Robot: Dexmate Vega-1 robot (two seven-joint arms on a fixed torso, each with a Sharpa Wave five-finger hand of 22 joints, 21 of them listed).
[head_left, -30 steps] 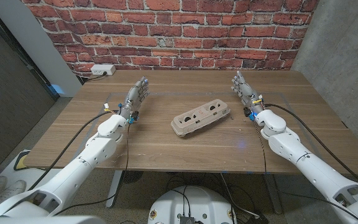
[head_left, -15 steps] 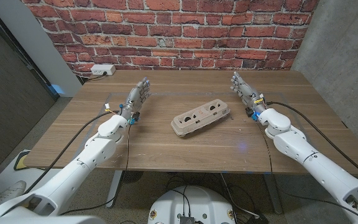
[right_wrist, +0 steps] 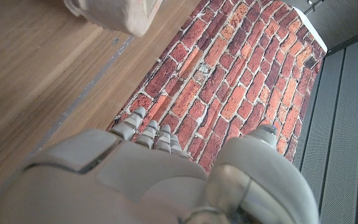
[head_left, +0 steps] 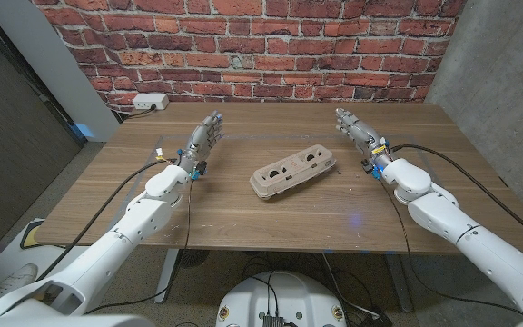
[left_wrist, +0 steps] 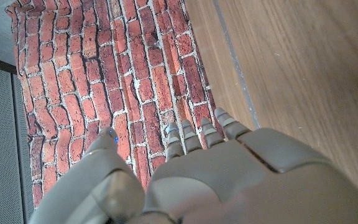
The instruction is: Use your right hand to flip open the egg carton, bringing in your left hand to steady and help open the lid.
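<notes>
A closed grey-brown cardboard egg carton [head_left: 293, 170] lies at an angle in the middle of the wooden table [head_left: 243, 213]; one end of the carton [right_wrist: 114, 14] shows in the right wrist view. My right hand [head_left: 357, 133] is off to the carton's right, apart from it, fingers stretched toward the brick wall and holding nothing. My left hand [head_left: 202, 141] is to the carton's left, also apart from it, fingers extended and empty. Each wrist view looks along the palm side of its own hand, left hand [left_wrist: 229, 180] and right hand [right_wrist: 135, 174].
A red brick wall [head_left: 243, 45] stands behind the table. A white power strip [head_left: 151, 102] sits against it at the far left corner. Black cables run along both forearms. Thin tape lines mark the tabletop.
The right arm has shifted slightly to the right and forward, its hand still beside the carton. The left hand has barely moved. The carton has stayed put.
</notes>
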